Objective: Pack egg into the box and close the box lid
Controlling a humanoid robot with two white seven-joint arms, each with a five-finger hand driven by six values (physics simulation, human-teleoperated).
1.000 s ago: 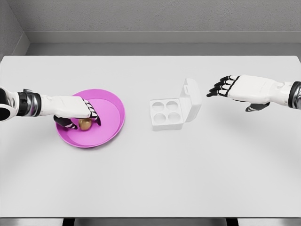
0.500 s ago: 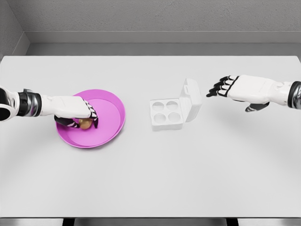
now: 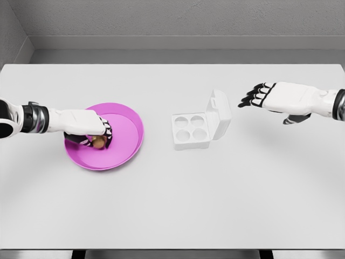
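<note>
Resting in the pink plate (image 3: 126, 141) on the table's (image 3: 172, 205) left half, the brown egg (image 3: 98, 142) lies under the left hand (image 3: 89, 129), whose fingers curl down around it and touch it on both sides, though a good part of the shell shows between them. The plate sits well in from the left and front edges, with a broad bare stretch of table before it and a clear gap between its right rim and the box (image 3: 190, 131). The box stands near the middle, its four round wells showing, and its lid (image 3: 220, 114) stands tilted back on the right side. The right hand (image 3: 267, 97) hovers to the right of the lid, apart from it, palm down with fingers spread and reaching toward the lid, and nothing in its grasp. The table's right half and whole front strip lie bare, giving free passage from plate to box. Against the picture half a second earlier, the left fingers have closed tighter over the egg, hiding more of it, and the right hand has risen slightly and drifted a little rightward; plate, box and lid have not moved.
</note>
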